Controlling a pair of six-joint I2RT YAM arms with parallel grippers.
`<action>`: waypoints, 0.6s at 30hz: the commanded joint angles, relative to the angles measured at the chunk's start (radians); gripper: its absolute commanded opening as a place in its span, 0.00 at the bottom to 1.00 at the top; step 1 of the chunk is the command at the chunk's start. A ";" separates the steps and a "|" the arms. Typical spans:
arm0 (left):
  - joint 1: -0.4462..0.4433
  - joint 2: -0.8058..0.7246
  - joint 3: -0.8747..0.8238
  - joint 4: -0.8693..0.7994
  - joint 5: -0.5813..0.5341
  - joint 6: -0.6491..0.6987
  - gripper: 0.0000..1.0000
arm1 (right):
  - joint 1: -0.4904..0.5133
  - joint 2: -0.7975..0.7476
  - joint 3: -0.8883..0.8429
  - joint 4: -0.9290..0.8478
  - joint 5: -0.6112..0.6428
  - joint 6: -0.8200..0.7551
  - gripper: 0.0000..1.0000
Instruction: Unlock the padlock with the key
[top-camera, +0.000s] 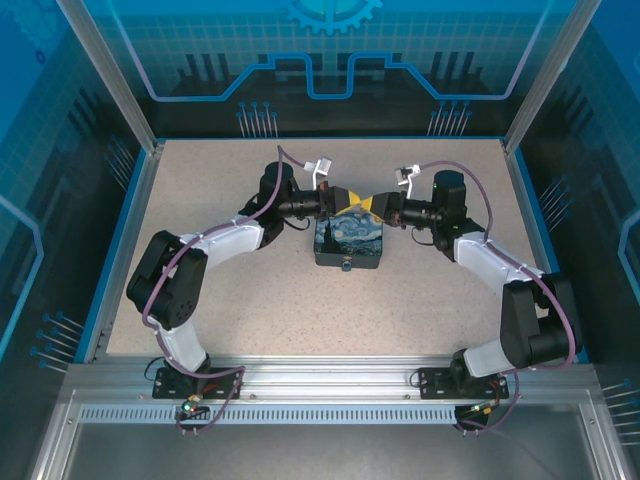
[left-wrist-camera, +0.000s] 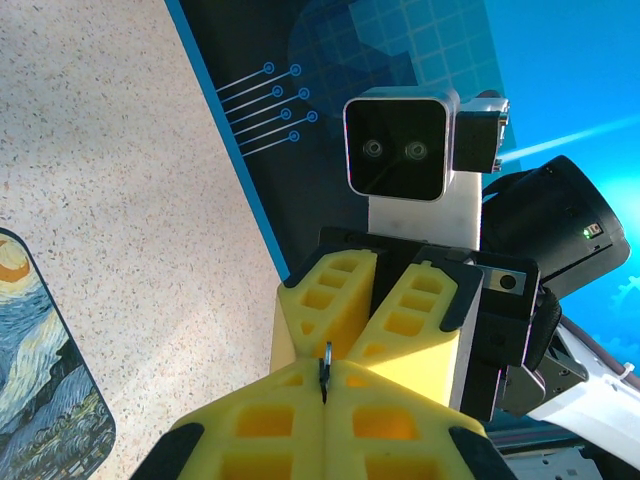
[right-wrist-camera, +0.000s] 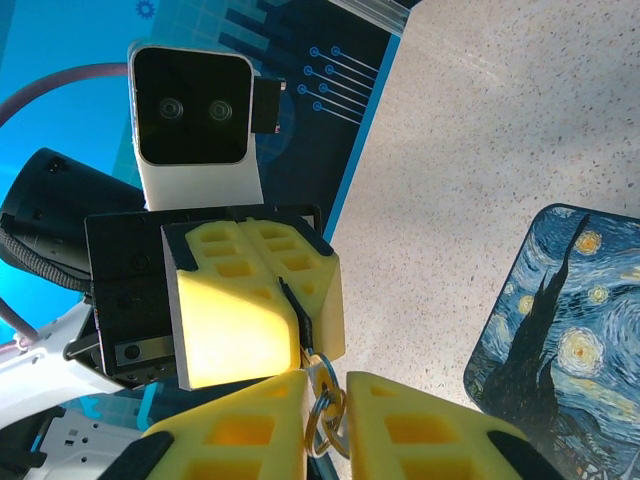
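Location of painted box: flat on table (top-camera: 250, 300), near its middle, painted face up, small round metal fitting on the side toward the arm bases. Just on the near side of the spot where both arms meet tip to tip. Apart from both grippers. Painted box at lower left edge of left wrist view; painted box at right edge of right wrist view. In both, resting on the speckled surface, away from the fingers.

State of left gripper (top-camera: 357, 204) (left-wrist-camera: 325, 392): yellow fingers pressed together, clamped on key (left-wrist-camera: 324, 374). Slim dark metal strip standing out of the seam between the fingertips, pointing at the opposite gripper. Left gripper (right-wrist-camera: 298, 330) head-on in right wrist view, fingers together, dark line along the seam.

State of right gripper (top-camera: 376, 207) (right-wrist-camera: 326, 388): fingers a little apart, narrow gap between the pads. Key ring (right-wrist-camera: 323, 412), silver, more than one loop, sitting in that gap. Part open around key ring, not on the dark strip. Right gripper (left-wrist-camera: 338, 340) head-on in left wrist view, fingertips converging at the key.

Relation of grippers: nose to nose, over or just beyond far edge of painted box. Fingertip contact between the two not discernible. Key and key ring spanning from one gripper to the other, clear of the table.
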 joint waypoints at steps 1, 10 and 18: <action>0.009 0.017 0.029 0.026 0.029 -0.005 0.00 | -0.017 -0.001 -0.005 0.011 -0.015 0.002 0.19; 0.007 0.020 0.031 0.031 0.027 -0.010 0.00 | -0.019 0.010 -0.004 0.031 -0.019 0.018 0.19; 0.005 0.025 0.034 0.038 0.026 -0.016 0.00 | -0.016 0.017 -0.005 0.047 -0.035 0.025 0.19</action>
